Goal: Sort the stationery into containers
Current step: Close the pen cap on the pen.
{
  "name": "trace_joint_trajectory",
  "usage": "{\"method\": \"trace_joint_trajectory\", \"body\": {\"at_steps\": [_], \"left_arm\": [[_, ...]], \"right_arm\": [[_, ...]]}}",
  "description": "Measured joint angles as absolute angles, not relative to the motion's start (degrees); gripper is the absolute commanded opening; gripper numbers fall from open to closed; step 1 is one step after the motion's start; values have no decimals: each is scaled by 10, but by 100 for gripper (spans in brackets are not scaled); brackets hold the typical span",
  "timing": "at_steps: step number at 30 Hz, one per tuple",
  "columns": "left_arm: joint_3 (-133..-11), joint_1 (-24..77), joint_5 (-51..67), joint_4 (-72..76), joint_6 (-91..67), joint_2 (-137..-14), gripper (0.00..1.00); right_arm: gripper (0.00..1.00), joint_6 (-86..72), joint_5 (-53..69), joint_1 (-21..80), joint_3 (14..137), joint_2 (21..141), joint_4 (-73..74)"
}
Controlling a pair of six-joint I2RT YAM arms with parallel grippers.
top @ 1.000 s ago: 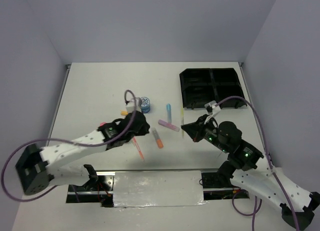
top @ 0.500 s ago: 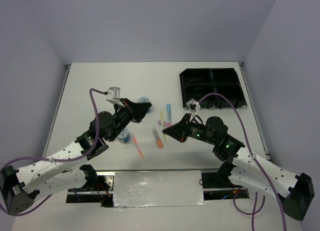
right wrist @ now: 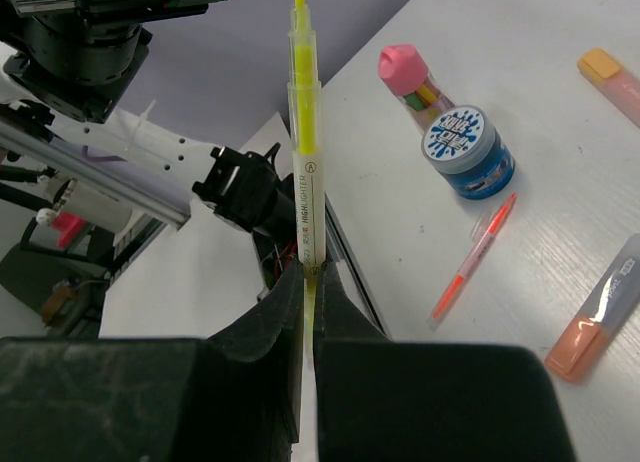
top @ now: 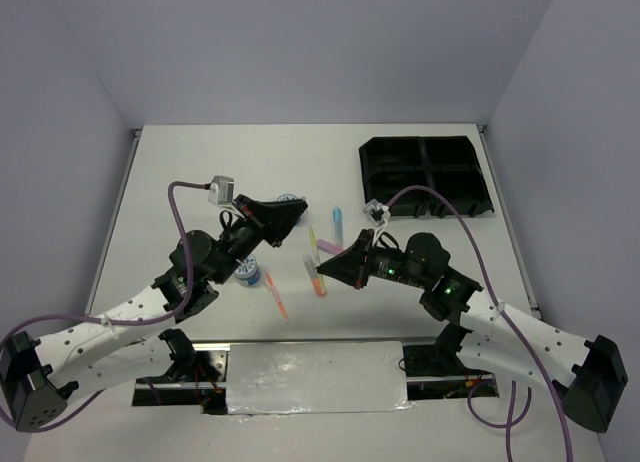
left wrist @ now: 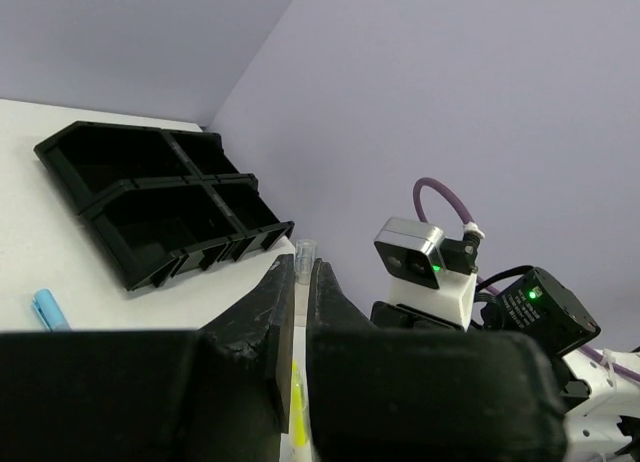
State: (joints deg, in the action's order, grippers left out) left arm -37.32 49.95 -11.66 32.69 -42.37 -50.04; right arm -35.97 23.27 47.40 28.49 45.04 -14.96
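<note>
Zero sorted: black plastic four-part tray [top: 420, 140], far right, shows nothing inside.
Right gripper [right wrist: 308, 282]: pinches thin yellow highlighter pen [right wrist: 304, 132], up in the air, mid-table.
Left gripper [left wrist: 303, 272]: holds small clear cap between its fingertips.
Left to sort: thin orange pen [right wrist: 470, 262], round blue tub [right wrist: 465, 142] and pink-capped bottle [right wrist: 403, 72], on white table [top: 200, 182].

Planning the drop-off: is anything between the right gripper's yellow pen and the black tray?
Only the light blue pen and the pink-purple marker, lying flat on the table; the yellow pen is held off the table.
</note>
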Motion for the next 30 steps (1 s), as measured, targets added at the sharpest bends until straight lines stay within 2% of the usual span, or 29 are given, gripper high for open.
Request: {"method": "trace_joint_trajectory", "body": {"at_steps": [30], "left_arm": [[-360,499,-97,360,-423,-524,0]], "right_arm": [[0,-341,216,475,302,460,-146]]}}
